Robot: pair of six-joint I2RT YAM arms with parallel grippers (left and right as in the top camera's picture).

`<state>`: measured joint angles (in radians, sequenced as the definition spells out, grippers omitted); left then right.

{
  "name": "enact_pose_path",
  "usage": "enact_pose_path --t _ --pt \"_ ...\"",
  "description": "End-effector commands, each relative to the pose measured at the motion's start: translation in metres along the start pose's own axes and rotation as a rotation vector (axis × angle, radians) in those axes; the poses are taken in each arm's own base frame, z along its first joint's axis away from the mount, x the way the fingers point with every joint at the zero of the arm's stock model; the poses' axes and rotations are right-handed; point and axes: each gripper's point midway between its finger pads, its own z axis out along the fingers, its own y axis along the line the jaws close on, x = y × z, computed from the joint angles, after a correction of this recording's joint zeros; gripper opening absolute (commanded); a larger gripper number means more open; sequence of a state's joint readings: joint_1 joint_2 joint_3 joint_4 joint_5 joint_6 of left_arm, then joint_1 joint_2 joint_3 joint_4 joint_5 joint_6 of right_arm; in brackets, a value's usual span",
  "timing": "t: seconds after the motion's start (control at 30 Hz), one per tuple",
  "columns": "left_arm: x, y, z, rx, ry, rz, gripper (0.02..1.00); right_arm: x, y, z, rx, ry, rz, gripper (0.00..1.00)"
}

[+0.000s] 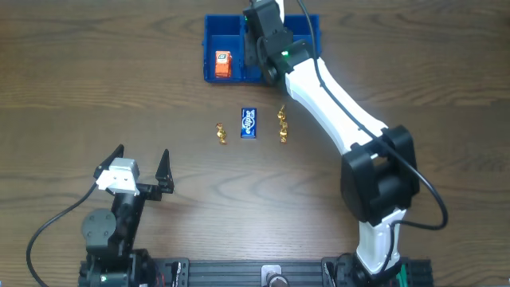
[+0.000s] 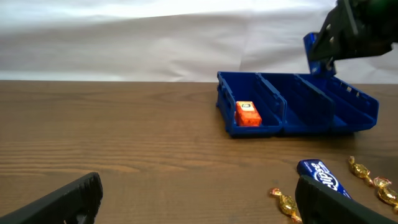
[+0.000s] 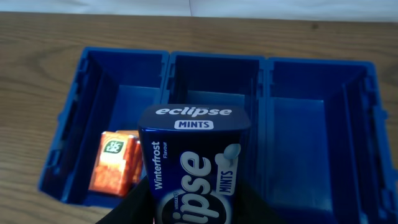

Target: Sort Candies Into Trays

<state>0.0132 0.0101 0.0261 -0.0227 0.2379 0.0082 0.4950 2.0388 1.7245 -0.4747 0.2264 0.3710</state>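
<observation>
Right hand [image 1: 257,38] clamps a dark blue rectangular mint tin [image 3: 198,163] above the middle bay of the blue plastic tray [image 3: 314,63], far side of worktop [image 1: 80,96], presumably for release; left hand [image 1: 143,153] gapes wide, empty.

brown wooden table [image 1: 72,88], white backdrop [image 2: 124,37]

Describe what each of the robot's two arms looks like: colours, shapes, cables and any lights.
The right arm has a long white link between black joints, a green light near its wrist and a black cable along it. The left arm is black with a white wrist block; the left gripper has pointed black fingers.
</observation>
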Motion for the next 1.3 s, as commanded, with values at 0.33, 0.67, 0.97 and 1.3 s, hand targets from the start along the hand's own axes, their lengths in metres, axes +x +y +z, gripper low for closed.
enact_pose_path --t 0.33,0.67,0.97,1.3 --pt "0.016 0.000 0.001 0.010 0.045 0.005 0.998 0.001 -0.009 0.019 0.080 -0.030 -0.014 0.178" --pt "0.016 0.000 0.001 0.010 0.045 0.005 0.998 0.010 -0.008 0.036 0.082 -0.022 -0.016 0.180" --pt "0.016 0.000 0.001 0.010 0.045 0.005 0.998 0.014 -0.009 0.042 0.085 -0.014 -0.018 0.378" --pt "0.016 0.000 0.001 0.010 0.045 0.005 0.998 0.011 -0.008 0.040 0.083 -0.018 -0.017 1.000"
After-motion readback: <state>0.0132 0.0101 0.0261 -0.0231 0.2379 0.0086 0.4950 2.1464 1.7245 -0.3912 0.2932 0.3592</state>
